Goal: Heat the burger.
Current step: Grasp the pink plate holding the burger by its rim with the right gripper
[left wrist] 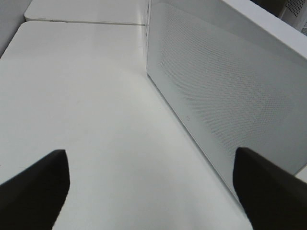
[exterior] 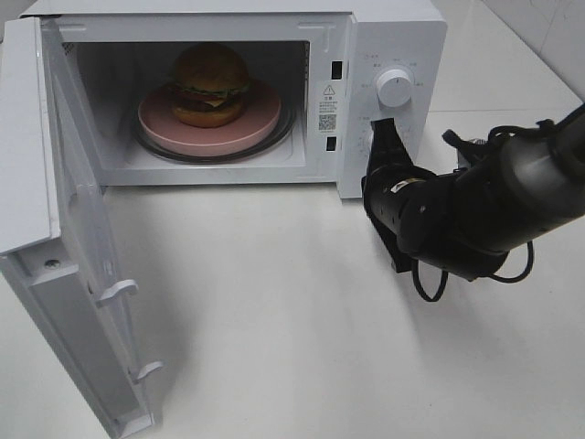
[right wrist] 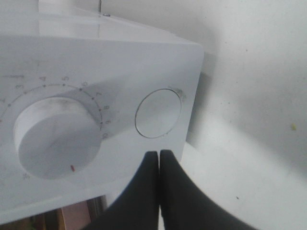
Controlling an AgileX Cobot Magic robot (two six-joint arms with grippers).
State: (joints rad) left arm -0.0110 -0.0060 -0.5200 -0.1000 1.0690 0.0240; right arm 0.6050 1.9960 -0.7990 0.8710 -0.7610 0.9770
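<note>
Burger (exterior: 211,84) upright on pink plate (exterior: 263,130) inside microwave (exterior: 402,37), at 12 o'clock | door (exterior: 82,256) hangs open toward 7 o'clock; you likely close it first | right gripper (right wrist: 159,153), jaws together and empty, below round button (right wrist: 158,113); burger at its 10 o'clock | left gripper (left wrist: 149,158), jaws wide and empty, nearer door; bare table around.
</note>
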